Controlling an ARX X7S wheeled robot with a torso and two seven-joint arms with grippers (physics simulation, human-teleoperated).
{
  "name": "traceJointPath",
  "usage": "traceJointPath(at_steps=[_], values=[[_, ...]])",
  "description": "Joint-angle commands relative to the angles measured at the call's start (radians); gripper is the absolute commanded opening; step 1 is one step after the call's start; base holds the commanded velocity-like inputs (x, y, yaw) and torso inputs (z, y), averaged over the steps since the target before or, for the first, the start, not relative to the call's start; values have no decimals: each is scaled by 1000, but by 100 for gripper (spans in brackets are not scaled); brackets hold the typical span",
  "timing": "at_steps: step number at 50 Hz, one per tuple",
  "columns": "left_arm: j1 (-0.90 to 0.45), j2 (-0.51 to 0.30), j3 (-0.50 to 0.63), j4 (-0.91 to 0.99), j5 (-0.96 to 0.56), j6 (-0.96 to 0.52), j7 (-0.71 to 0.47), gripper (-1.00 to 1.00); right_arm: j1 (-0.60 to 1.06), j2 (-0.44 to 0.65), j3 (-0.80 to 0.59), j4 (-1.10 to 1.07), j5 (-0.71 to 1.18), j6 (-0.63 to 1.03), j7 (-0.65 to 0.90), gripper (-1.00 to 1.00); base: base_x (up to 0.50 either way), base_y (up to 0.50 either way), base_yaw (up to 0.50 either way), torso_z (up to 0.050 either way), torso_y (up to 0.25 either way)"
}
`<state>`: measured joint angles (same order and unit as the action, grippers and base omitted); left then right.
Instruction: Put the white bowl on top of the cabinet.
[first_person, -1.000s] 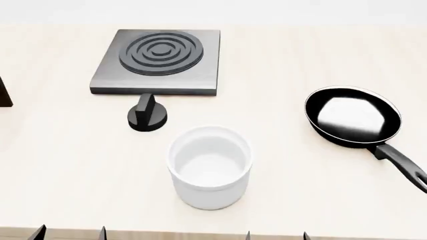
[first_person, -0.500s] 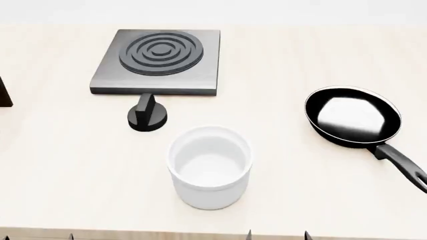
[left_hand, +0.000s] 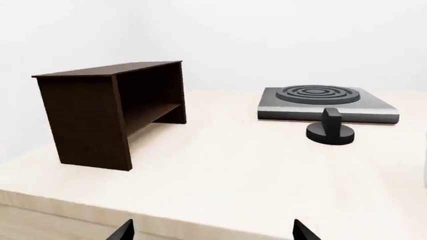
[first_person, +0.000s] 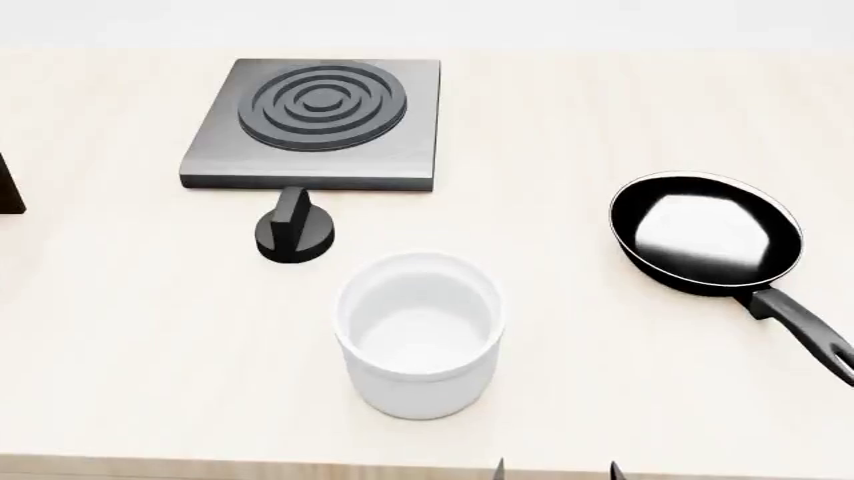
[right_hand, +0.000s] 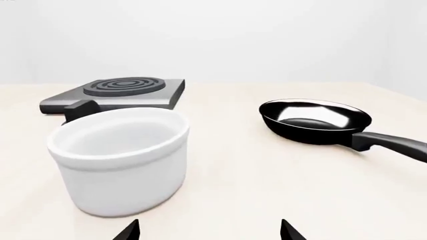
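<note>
four things stand on the pale desk (first_person: 134, 330), and going left to right in the head view the first is the cabinet (first_person: 7, 185), only a dark sliver at the left edge. the left wrist view shows it whole: the cabinet (left_hand: 110, 112) is dark wood-grain, upright, its flat top bare and a shelf recessed in its open side. next comes the grey stove plate (first_person: 318, 122) with its ringed burner, and just in front of it a black knob (first_person: 294, 228), near the plate but apart from it. the white bowl (first_person: 419, 333) stands upright in the middle of the desk, close to the near edge, between the knob and the black frying pan (first_person: 707, 232) (whose handle points toward the right near corner). nothing touches the bowl.

the left claw (left_hand: 210, 231) shows only two dark fingertips, spread wide apart, facing the cabinet and stove plate. the right claw (right_hand: 210, 231) likewise shows two tips held well apart and gripping nothing, with the white bowl (right_hand: 120, 160) just ahead of it and the frying pan (right_hand: 317, 120) further off.
</note>
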<state>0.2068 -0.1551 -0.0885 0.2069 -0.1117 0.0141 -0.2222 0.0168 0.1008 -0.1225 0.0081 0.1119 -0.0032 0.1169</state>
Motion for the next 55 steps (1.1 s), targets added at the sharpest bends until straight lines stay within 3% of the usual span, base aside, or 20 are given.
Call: traceJointPath(at_steps=[1, 13, 31, 40, 48, 55], values=[[109, -27, -97, 82, -14, 14, -63, 100, -1, 11, -11, -2, 16, -2, 13, 100, 0, 0, 0, 0, 0], [219, -28, -212, 123, -67, 76, -101, 100, -1, 19, -18, -4, 30, -1, 29, 100, 0, 0, 0, 0, 0], [227, -8, -251, 139, -91, 99, -154, 100, 3, 31, -33, -2, 45, 0, 45, 100, 0, 0, 0, 0, 0], [247, 45, -344, 144, -122, 148, -250, 100, 3, 37, -40, -2, 50, -2, 52, 100, 0, 0, 0, 0, 0], [262, 117, -465, 140, -164, 173, -405, 100, 6, 41, -46, 2, 54, -5, 57, 100, 0, 0, 0, 0, 0], [287, 108, -466, 141, -183, 209, -416, 100, 5, 47, -51, 0, 59, -5, 62, 100, 0, 0, 0, 0, 0]])
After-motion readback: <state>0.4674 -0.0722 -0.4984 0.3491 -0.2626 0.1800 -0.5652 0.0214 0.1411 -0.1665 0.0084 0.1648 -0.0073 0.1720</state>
